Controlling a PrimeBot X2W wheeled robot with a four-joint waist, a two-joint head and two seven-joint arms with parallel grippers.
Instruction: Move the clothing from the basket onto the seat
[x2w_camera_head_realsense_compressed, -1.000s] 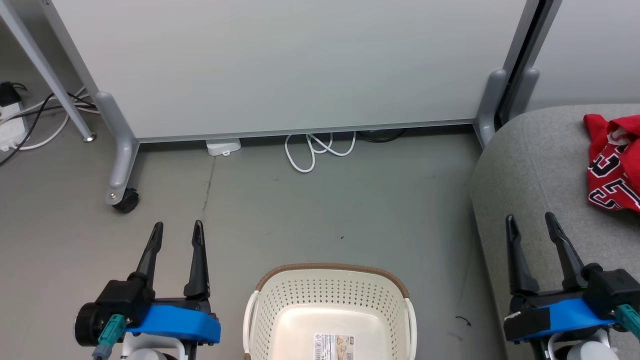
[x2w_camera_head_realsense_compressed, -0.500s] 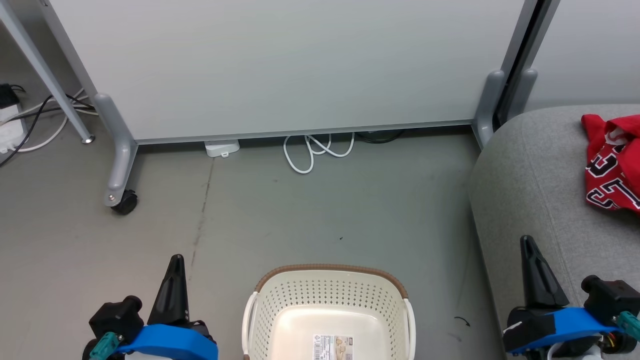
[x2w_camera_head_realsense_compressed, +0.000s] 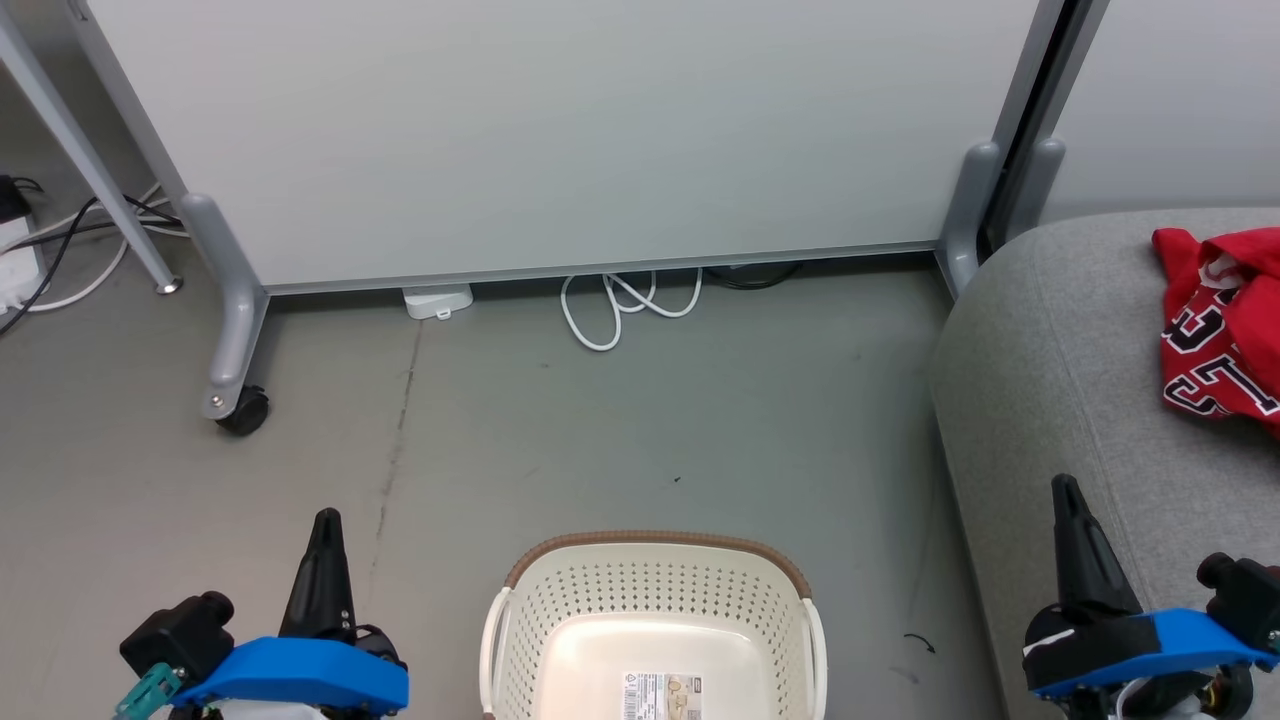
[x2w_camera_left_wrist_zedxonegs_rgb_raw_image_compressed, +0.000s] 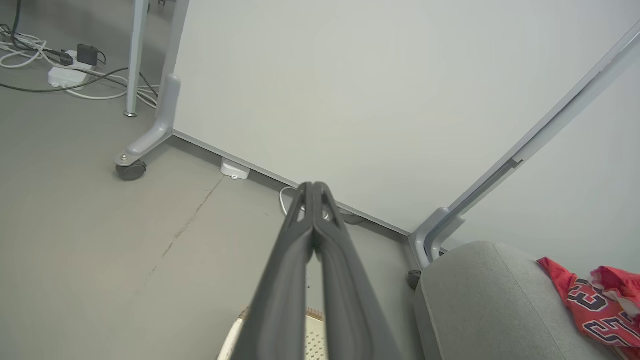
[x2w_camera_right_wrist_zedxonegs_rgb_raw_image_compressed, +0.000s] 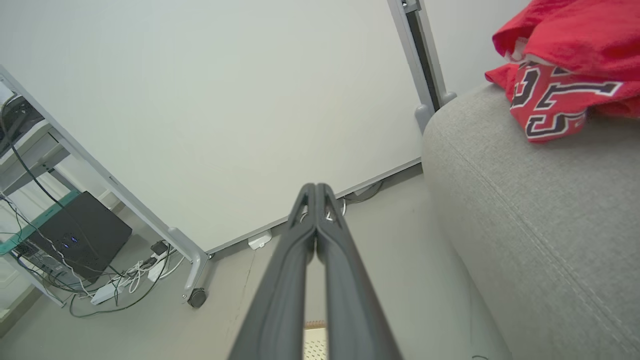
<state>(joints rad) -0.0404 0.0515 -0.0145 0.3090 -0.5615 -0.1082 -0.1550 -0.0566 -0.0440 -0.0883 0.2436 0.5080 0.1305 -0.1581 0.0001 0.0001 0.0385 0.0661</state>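
The red clothing (x2w_camera_head_realsense_compressed: 1215, 330) with black white-edged lettering lies crumpled on the light grey seat (x2w_camera_head_realsense_compressed: 1070, 400) at the right; it shows too in the left wrist view (x2w_camera_left_wrist_zedxonegs_rgb_raw_image_compressed: 592, 300) and the right wrist view (x2w_camera_right_wrist_zedxonegs_rgb_raw_image_compressed: 565, 75). The cream perforated basket (x2w_camera_head_realsense_compressed: 650, 600) with a brown rim stands on the floor at bottom centre, holding nothing but a paper label (x2w_camera_head_realsense_compressed: 660, 697). My left gripper (x2w_camera_head_realsense_compressed: 326, 520) is shut with nothing in it, left of the basket. My right gripper (x2w_camera_head_realsense_compressed: 1066, 485) is shut and holds nothing, over the seat's front edge. Both wrist views show the fingers pressed together (x2w_camera_left_wrist_zedxonegs_rgb_raw_image_compressed: 314, 187) (x2w_camera_right_wrist_zedxonegs_rgb_raw_image_compressed: 316, 187).
A pale partition panel (x2w_camera_head_realsense_compressed: 560, 130) on grey castor feet (x2w_camera_head_realsense_compressed: 235, 400) stands behind the basket. A white cable loop (x2w_camera_head_realsense_compressed: 620, 305) lies at its base. Cables and a power strip (x2w_camera_head_realsense_compressed: 15, 265) sit at far left. The seat (x2w_camera_right_wrist_zedxonegs_rgb_raw_image_compressed: 540, 220) fills the right.
Both grippers have shut from open and drawn back toward the bottom of the view. The head camera has shifted slightly; the clothing, basket and seat have not moved.
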